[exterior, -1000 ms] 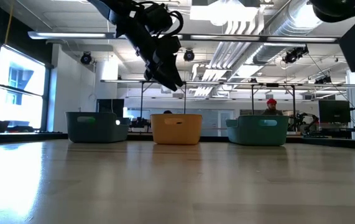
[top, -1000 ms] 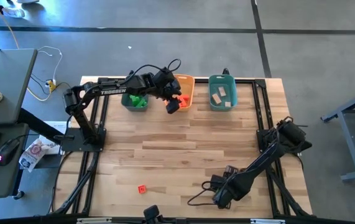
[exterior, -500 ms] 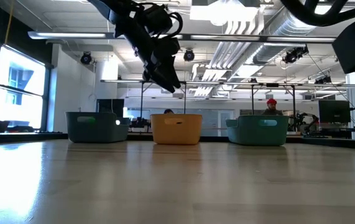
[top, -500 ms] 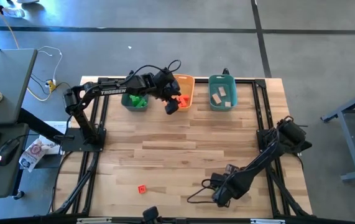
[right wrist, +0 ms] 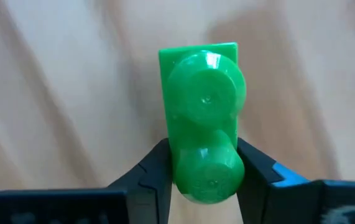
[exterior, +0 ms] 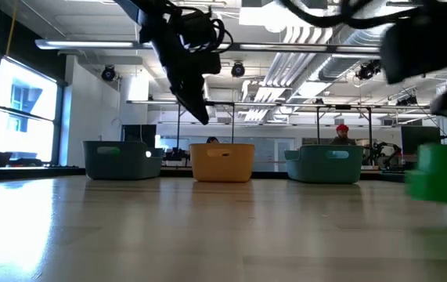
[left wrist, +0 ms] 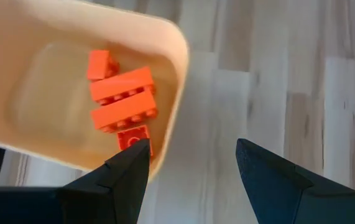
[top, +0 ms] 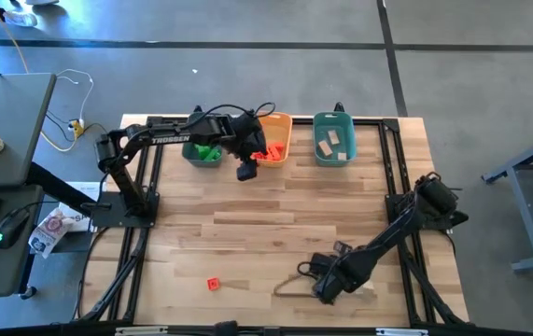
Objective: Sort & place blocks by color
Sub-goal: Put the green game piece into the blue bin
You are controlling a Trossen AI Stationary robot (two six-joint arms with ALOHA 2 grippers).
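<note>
My right gripper, near the table's front edge right of the middle, is shut on a bright green two-stud block. The same green block appears at the right of the low view. My left gripper hangs open and empty just on the near side of the orange bin, which holds several red-orange blocks. One red-orange block lies flat on the table near the front edge, left of my right gripper. My right gripper pinches the green block's two long sides between its two fingers, at the end by one stud. The fingers come from above, pointing down, across the block. The studs face up. Whether its underside is clear of the table I cannot tell.
Three bins stand in a row at the far edge: a teal bin with green blocks on the left, the orange bin in the middle, and a teal bin with tan blocks on the right. Bare wood lies between bins and front edge.
My right gripper has shut on the green block and shifted a little toward the table's left; the block now shows in the low view. My left gripper has drawn back from over the orange bin toward the near side and turned, staying open.
</note>
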